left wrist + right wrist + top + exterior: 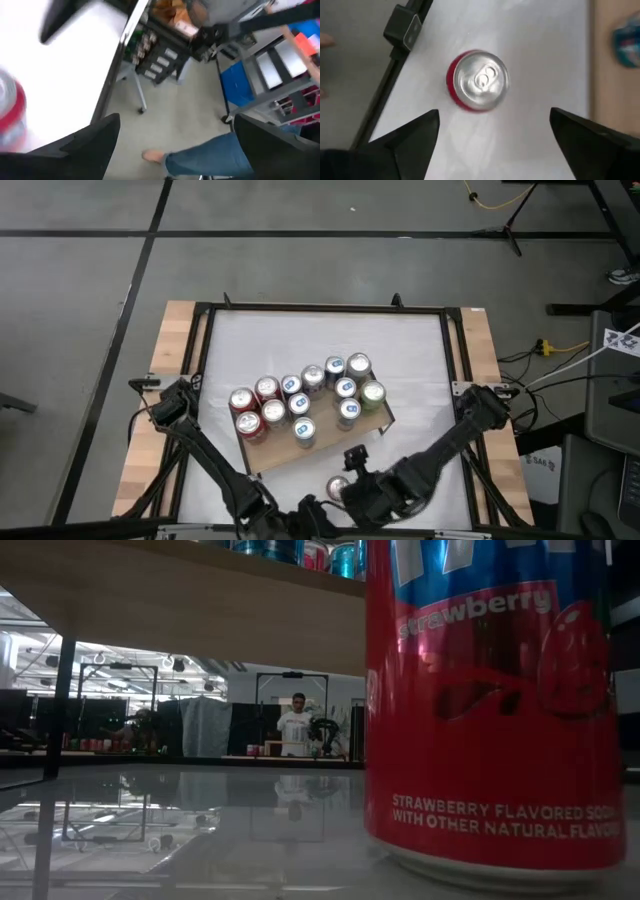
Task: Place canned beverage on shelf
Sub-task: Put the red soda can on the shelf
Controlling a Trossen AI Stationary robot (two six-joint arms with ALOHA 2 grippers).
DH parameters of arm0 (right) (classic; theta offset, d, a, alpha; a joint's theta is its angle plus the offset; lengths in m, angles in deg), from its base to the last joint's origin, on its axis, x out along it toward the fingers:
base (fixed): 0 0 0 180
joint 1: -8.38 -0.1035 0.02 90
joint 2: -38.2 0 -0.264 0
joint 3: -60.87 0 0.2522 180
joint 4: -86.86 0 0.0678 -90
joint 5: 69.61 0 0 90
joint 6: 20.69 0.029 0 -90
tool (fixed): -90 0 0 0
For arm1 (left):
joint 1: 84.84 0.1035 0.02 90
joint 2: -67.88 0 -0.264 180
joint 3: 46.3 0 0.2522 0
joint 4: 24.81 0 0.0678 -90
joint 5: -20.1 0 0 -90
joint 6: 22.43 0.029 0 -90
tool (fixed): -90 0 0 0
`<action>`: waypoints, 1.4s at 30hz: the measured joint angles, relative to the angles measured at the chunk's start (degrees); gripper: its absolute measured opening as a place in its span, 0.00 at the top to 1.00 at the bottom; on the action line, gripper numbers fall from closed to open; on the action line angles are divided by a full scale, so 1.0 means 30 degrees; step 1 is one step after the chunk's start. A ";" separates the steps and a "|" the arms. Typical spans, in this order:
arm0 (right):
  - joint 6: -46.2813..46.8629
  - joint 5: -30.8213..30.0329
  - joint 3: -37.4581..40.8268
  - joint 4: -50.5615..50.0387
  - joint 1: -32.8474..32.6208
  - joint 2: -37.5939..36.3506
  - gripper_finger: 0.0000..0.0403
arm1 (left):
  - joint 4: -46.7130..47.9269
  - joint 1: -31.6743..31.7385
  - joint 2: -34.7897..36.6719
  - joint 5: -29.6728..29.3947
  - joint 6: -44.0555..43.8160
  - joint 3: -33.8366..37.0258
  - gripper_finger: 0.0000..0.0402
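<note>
the step in hand looks like the approach to a pick: the right gripper (495,137) hangs above a red strawberry soda can (479,80) with its fingers spread wide and nothing between them. the can stands upright on the white tabletop (420,360) at the lower middle of the high view, just below the shelf (275,452) and apart from it.

next the gripper would need to drop around the can and close, then lift it clear of the board's edge.

the shelf already carries a crowd of cans (300,395) (the bare patch is its lower left part), so placement is tight. the left gripper (175,145) waits at the table's bottom edge, spread and empty.
</note>
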 joint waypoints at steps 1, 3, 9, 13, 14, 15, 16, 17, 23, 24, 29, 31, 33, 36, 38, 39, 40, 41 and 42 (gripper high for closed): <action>-0.0006 -0.0350 -0.0291 -0.0574 -0.0269 -0.0087 0.09 | -0.0151 0.0177 0.0110 0.0004 0.0367 0.0000 0.04; 0.0175 -0.0750 -0.0584 -0.1322 -0.0745 -0.0514 0.09 | -0.0300 0.0443 0.0353 0.0027 0.1295 0.0000 0.04; 0.0865 -0.1197 -0.0646 -0.2585 -0.2191 -0.2793 0.09 | -0.0766 0.1587 0.0409 0.0226 0.3476 0.0000 0.04; 0.1551 -0.2287 -0.0646 -0.3369 -0.3056 -0.4395 0.09 | -0.0725 0.2389 0.0416 0.0609 0.3743 0.0000 0.04; 0.1786 -0.2492 -0.0646 -0.3688 -0.3193 -0.4829 0.09 | -0.0747 0.2574 0.0416 0.0669 0.3991 0.0000 0.04; 0.2080 -0.2787 -0.0646 -0.3922 -0.3323 -0.5223 0.09 | -0.0842 0.2755 0.0416 0.0688 0.4253 0.0000 0.04; 0.2317 -0.3028 -0.0646 -0.4094 -0.3486 -0.5596 0.09 | -0.0741 0.2922 0.0416 0.0674 0.4572 -0.0195 0.04; 0.2597 -0.3233 -0.0646 -0.4317 -0.3645 -0.5970 0.09 | -0.0723 0.3033 0.0416 0.0710 0.4997 -0.0495 0.04; 0.3138 -0.3685 0.0269 -0.4456 -0.4278 -0.8333 0.09 | -0.0097 0.3411 0.0416 -0.0031 0.8157 -0.2927 0.04; 0.3209 -0.3761 0.0679 -0.4410 -0.4338 -0.8807 0.09 | 0.0177 0.3411 0.0416 -0.0269 0.8684 -0.3490 0.04; 0.3385 -0.4480 0.4171 -0.2758 -0.4569 -1.1866 0.09 | 0.3371 0.3359 0.0453 -0.2150 0.9759 -0.6205 0.04; 0.3329 -0.4440 0.6250 -0.1016 -0.4522 -1.3478 0.09 | 0.4888 0.3353 0.0431 -0.2720 0.9808 -0.7138 0.04; 0.3315 -0.4238 0.8618 0.0767 -0.4519 -1.5326 0.09 | 0.5931 0.3353 0.0431 -0.3247 0.9785 -0.7885 0.04; 0.3303 -0.3967 1.2094 0.3296 -0.4518 -1.8234 0.09 | 0.7192 0.3353 0.0431 -0.3746 0.9965 -0.8646 0.04; 0.3307 -0.3963 1.4266 0.4932 -0.4518 -2.0218 0.09 | 0.7582 0.3388 0.0431 -0.3947 1.0017 -0.8750 0.04; 0.3313 -0.3963 1.5389 0.5854 -0.4518 -2.1236 0.09 | 0.7662 0.3406 0.0431 -0.3997 1.0017 -0.8750 0.04; 0.3315 -0.3962 1.6412 0.6756 -0.4518 -2.2230 0.09 | 0.7759 0.3438 0.0431 -0.4049 1.0026 -0.8750 0.04; 0.3315 -0.3963 1.7431 0.7609 -0.4518 -2.3218 0.09 | 0.7859 0.3447 0.0431 -0.4083 1.0031 -0.8750 0.04; 0.3308 -0.3963 1.8407 0.8457 -0.4518 -2.4219 0.09 | 0.7996 0.3452 0.0431 -0.4091 1.0031 -0.8750 0.04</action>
